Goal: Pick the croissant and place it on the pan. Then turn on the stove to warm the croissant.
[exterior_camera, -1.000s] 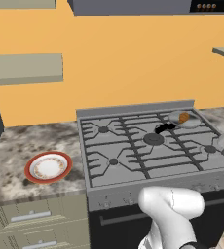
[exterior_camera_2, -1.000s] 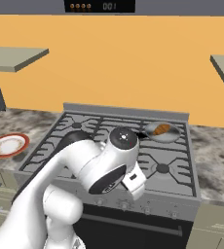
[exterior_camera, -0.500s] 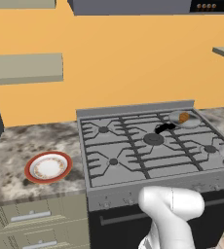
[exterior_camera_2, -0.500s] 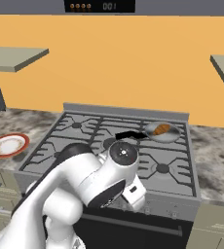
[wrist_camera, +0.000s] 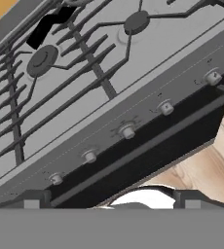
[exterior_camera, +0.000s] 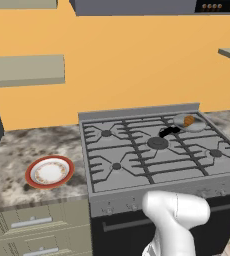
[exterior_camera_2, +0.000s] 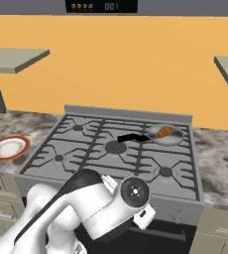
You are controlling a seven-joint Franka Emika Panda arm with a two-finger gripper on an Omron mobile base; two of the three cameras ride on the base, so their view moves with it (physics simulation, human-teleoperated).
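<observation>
croissant (exterior_camera: pixel 188 120): in pan (exterior_camera: pixel 193 125) | stove (exterior_camera: pixel 157 150): back-right burner

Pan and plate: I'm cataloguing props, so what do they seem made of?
The pan looks like shiny grey metal with a black, perhaps plastic, handle. The plate looks like glazed white ceramic, judging by its smooth face and red rim.

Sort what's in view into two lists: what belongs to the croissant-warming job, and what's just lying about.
Job:
- croissant, already in the pan
- pan, on the stove's back right burner
- stove
- knobs along its front
- tool, open, near the knobs

Lying about:
- plate on the counter
- drawers below it
- shelves on the wall
</observation>
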